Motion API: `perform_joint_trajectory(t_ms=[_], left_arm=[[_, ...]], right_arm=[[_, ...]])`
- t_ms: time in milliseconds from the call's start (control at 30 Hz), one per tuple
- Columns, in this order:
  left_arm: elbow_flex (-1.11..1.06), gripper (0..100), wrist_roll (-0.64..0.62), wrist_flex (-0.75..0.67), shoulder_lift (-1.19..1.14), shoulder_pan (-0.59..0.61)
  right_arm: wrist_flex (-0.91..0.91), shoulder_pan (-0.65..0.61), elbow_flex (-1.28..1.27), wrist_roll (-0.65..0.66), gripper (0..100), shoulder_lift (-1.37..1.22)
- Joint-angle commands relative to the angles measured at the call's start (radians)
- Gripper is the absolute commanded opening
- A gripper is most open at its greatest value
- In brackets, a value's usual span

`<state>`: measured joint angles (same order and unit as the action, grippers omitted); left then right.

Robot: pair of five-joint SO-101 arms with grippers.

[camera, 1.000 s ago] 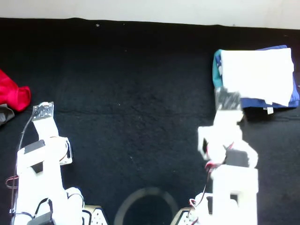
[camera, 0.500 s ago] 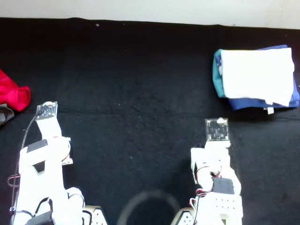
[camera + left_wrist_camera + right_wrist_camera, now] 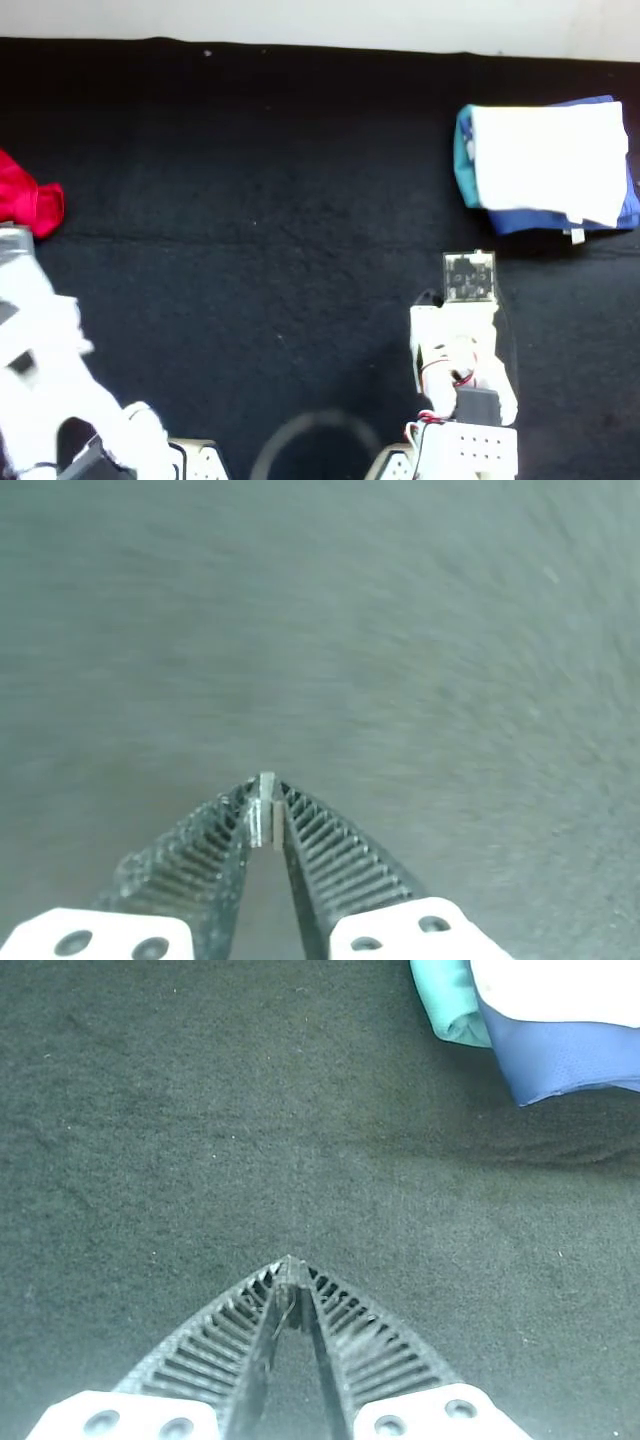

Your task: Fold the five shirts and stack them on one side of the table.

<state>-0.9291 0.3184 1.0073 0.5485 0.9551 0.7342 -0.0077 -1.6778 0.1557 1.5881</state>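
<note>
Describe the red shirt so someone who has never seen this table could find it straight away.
Start at the black table cover seen from above and go to its left edge. The red shirt lies there in a crumpled heap. It alone is red; a grey shirt lies unfolded beside it, and the other shirts sit folded in a stack, white on top, at the far right.

Our 2 arms sit at the near edge: the left arm (image 3: pixel 40 350) at the left, the right arm (image 3: pixel 458 345) right of centre. The left gripper (image 3: pixel 266 815) and right gripper (image 3: pixel 290 1278) each have their fingertips pressed together.
</note>
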Motion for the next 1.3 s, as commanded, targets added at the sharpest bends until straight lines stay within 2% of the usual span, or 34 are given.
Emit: perform_joint_trajectory(t_ms=[0, 200, 367, 567, 767, 967, 1267], left_arm=[[0.222, 2, 0.087, 0.064, 0.001, 0.136], [0.390, 17, 0.239, 0.029, -0.087, 0.248], [0.521, 18, 0.241, -0.083, -0.351, 0.357], [0.785, 18, 0.241, -0.089, -0.644, 0.449], [0.891, 18, 0.238, -0.087, -0.828, 0.432], [0.883, 18, 0.236, -0.084, -0.878, 0.384], [0.894, 18, 0.235, 0.077, -0.832, 0.289]], right_arm=[[0.001, -0.007, -0.102, 0.000, 1.2, 0.013], [0.001, -0.007, -0.102, 0.000, 1.2, 0.013], [0.001, -0.007, -0.102, 0.000, 1.2, 0.013], [0.001, -0.007, -0.102, 0.000, 1.2, 0.013], [0.001, -0.007, -0.102, 0.000, 1.2, 0.013], [0.001, -0.007, -0.102, 0.000, 1.2, 0.013], [0.001, -0.007, -0.102, 0.000, 1.2, 0.013]])
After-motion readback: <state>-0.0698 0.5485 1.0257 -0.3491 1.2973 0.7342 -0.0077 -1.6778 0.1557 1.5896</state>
